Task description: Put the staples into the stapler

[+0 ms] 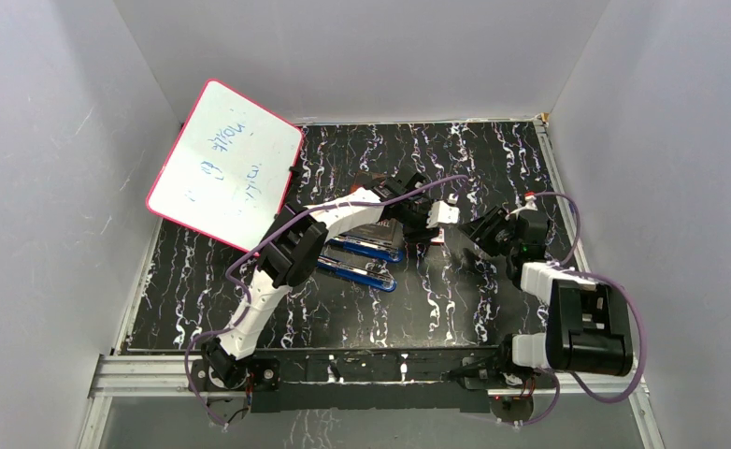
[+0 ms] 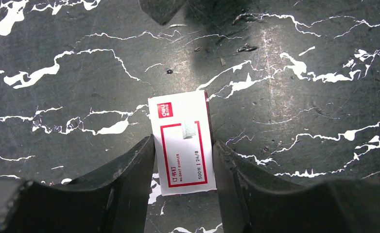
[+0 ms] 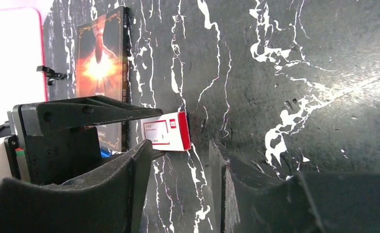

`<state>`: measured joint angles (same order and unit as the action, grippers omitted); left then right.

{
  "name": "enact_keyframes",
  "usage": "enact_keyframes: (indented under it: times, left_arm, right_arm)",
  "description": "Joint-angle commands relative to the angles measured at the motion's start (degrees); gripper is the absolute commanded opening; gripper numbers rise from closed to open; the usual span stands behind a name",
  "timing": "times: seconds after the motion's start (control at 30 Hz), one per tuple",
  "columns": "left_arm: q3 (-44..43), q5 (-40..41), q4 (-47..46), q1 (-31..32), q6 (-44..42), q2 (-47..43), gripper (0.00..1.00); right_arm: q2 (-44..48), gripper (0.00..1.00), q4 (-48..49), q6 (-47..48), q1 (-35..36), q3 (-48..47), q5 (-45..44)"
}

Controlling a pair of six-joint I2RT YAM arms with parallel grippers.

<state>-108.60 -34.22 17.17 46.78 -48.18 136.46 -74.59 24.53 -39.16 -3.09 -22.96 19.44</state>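
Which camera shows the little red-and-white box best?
Left wrist: the box fills mid-frame, label facing up, between the jaws of the left end effector. The right wrist view shows it smaller, label mostly in view, between that end effector's jaws. The top view shows only a small white speck.

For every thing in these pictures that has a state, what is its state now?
Box: shut, between the left jaws.
Left gripper: part open around the box.
Right gripper: jaws open, empty.
Stapler: lying flat, partly hidden; open or shut unclear.
Book: closed, lying flat.
Whiteboard: leaning tilted, written on.
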Motion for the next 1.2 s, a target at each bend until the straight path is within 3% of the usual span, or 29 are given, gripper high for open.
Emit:
enact_keyframes:
  times: [0.0, 0.57, 1.17]
  left_arm:
    - [-1.0, -2.0, 2.0, -0.2, -0.7, 1.6, 0.44]
    - [-1.1, -2.5, 1.5, -0.2, 0.6, 2.2, 0.45]
    - [-2.0, -2.8, 1.4, -0.2, 1.2, 2.9, 0.45]
  right_arm:
    - [-3.9, 0.54, 12.9, -4.3, -1.7, 1.3, 6.0]
    - [-23.0, 0.50, 39.0, -17.0, -3.8, 2.5, 15.6]
    - [-33.2, 0.45, 46.5, -20.5, -3.8, 1.8, 20.0]
